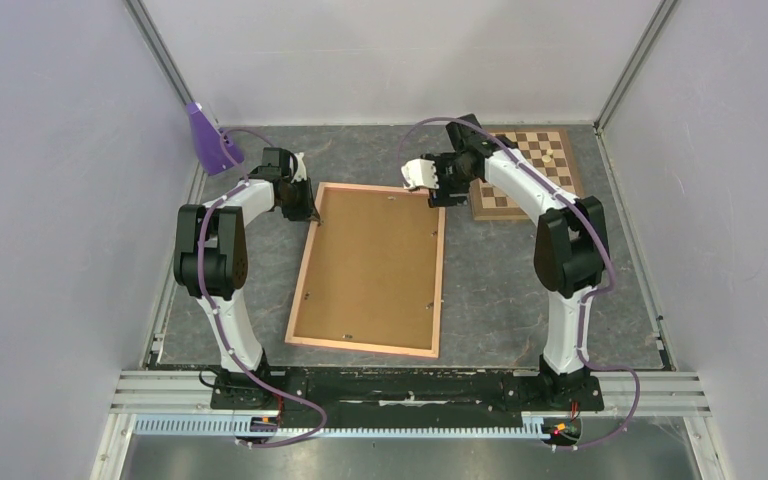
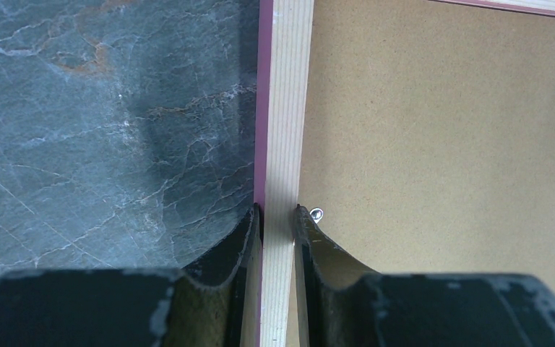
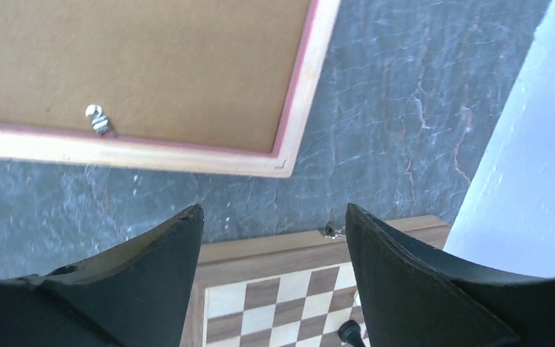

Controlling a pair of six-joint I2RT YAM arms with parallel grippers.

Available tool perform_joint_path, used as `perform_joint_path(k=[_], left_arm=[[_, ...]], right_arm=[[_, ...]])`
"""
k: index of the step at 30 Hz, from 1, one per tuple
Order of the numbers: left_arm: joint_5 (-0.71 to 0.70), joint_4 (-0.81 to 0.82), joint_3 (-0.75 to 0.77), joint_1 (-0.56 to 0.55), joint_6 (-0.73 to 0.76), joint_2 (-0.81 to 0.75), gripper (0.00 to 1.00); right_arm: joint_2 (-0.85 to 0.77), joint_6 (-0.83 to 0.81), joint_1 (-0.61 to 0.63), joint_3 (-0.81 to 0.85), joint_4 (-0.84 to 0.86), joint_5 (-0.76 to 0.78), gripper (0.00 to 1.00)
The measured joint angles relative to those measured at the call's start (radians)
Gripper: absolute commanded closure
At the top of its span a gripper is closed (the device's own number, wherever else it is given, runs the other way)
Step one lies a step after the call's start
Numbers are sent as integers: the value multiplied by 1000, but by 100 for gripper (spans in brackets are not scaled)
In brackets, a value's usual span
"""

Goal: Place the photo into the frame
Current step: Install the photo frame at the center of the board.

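The frame (image 1: 360, 347) lies back up on the grey table, and a plain brown backing board (image 1: 375, 265) fills it. The photo is hidden. My left gripper (image 1: 312, 212) is at the frame's far left corner. In the left wrist view that gripper (image 2: 278, 211) is shut on the pale wood rail of the frame (image 2: 285, 108), one finger on each side. My right gripper (image 1: 447, 197) hovers just past the frame's far right corner. The right wrist view shows the right gripper (image 3: 273, 210) open and holding nothing, with the frame's corner (image 3: 296, 123) ahead of it.
A brown-and-cream chessboard (image 1: 525, 170) lies at the back right, and its near edge (image 3: 274, 289) is below the right fingers, with a dark piece (image 3: 348, 332) on it. A purple object (image 1: 210, 140) stands at the back left. Pale walls enclose the table.
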Motion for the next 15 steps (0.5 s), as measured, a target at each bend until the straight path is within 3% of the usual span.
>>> perform_joint_path(k=[15], left_arm=[[11,3,-2,3,0,0,98]], right_arm=[[91,445,43,45,357,-87,25]])
